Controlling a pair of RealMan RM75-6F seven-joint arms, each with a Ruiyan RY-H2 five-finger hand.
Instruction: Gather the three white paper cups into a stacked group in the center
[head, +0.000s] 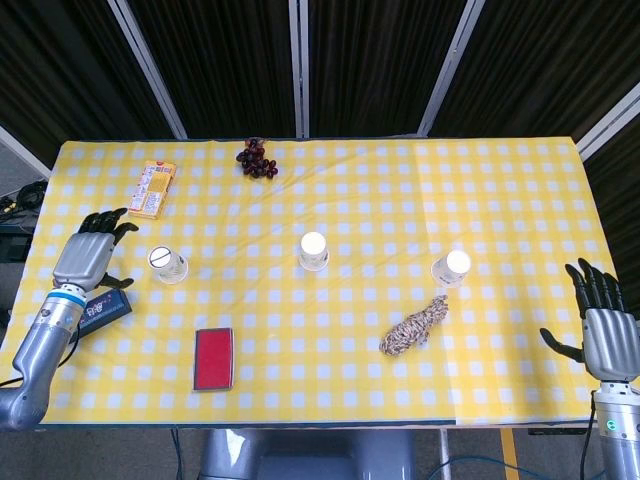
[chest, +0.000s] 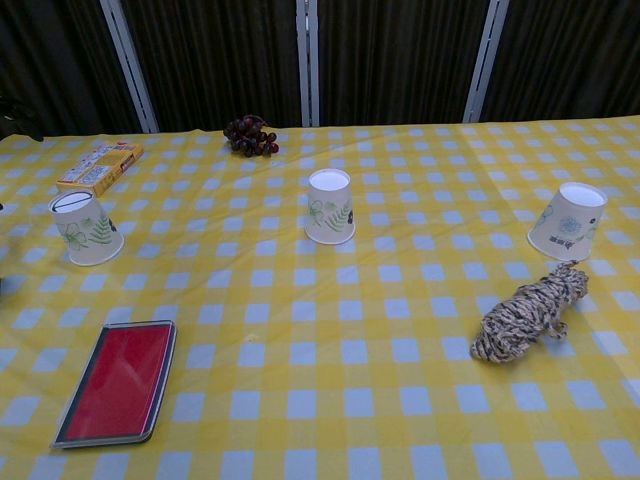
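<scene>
Three white paper cups with green leaf print, upside down in row across table middle: left cup (head: 168, 265), centre cup (head: 313, 250), right cup (head: 451, 268). Likely light, thin-walled, easily crushed or tipped; best taken by side wall, gentle squeeze.

Left hand (head: 88, 262) near left table edge, just beside left cup, not touching; fingers apart, empty.

Right hand (head: 603, 330) over right table edge, well apart from right cup; fingers spread, empty.
</scene>
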